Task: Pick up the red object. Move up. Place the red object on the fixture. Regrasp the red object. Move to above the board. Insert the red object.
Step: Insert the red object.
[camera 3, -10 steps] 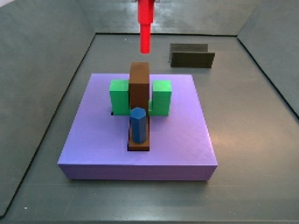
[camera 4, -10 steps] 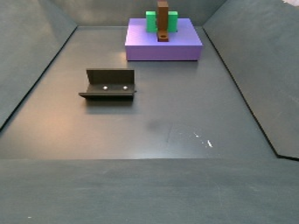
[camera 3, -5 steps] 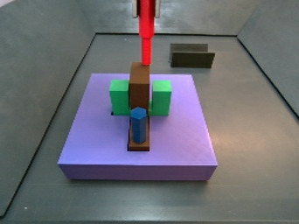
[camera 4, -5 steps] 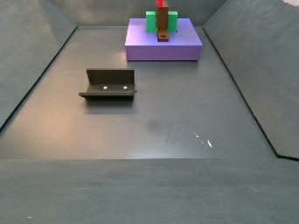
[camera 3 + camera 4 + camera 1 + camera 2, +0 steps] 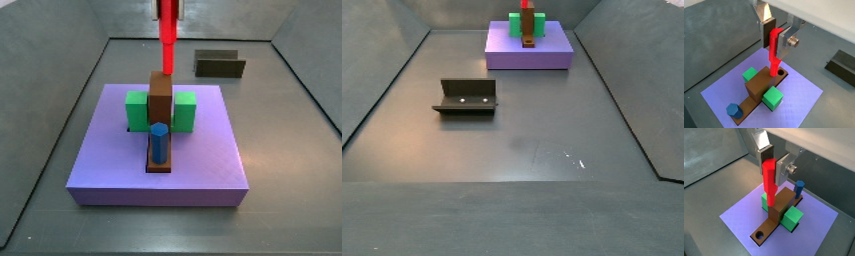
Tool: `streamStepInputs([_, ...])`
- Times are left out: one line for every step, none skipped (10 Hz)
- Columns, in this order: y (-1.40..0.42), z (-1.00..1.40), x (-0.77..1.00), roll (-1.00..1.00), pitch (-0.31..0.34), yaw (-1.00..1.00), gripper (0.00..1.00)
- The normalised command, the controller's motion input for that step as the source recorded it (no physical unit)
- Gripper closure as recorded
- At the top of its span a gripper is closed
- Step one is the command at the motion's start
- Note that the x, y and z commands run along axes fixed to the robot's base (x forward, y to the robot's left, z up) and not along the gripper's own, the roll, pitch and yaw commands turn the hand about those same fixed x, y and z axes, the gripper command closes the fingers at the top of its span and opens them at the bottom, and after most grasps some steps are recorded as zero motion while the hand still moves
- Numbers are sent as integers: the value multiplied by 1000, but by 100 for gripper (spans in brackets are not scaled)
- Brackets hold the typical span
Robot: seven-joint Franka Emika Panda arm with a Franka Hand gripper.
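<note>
Pincer [image 5: 777,36] above the board [image 5: 201,160], pinching the red object [image 5: 773,52] upright between its silver fingers [image 5: 787,42]. The stick's lower end sits at the tall brown block's [image 5: 160,98] top edge. Fixture [image 5: 466,96] stands well apart.

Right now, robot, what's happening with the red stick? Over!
Gripper above the board, shut on the red stick. Stick upright, tip down at the tall brown block's top edge. Fixture empty. Brown block blocking.

Glossy red stick [image 5: 773,50], matt purple board [image 5: 804,107], brushed-metal pincer [image 5: 777,36] plates, dull grey floor [image 5: 529,140].
</note>
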Motion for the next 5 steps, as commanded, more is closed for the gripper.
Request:
streamStepInputs([0,-234,0,-183,-84,0,100])
streamStepInputs([0,-234,0,-183,-81,0,100])
streamStepInputs([0,-251,0,-189,-81,0,100])
streamStepInputs([0,-266,0,-204,-90,0,100])
streamStepInputs([6,-286,0,-210,-86,0,100])
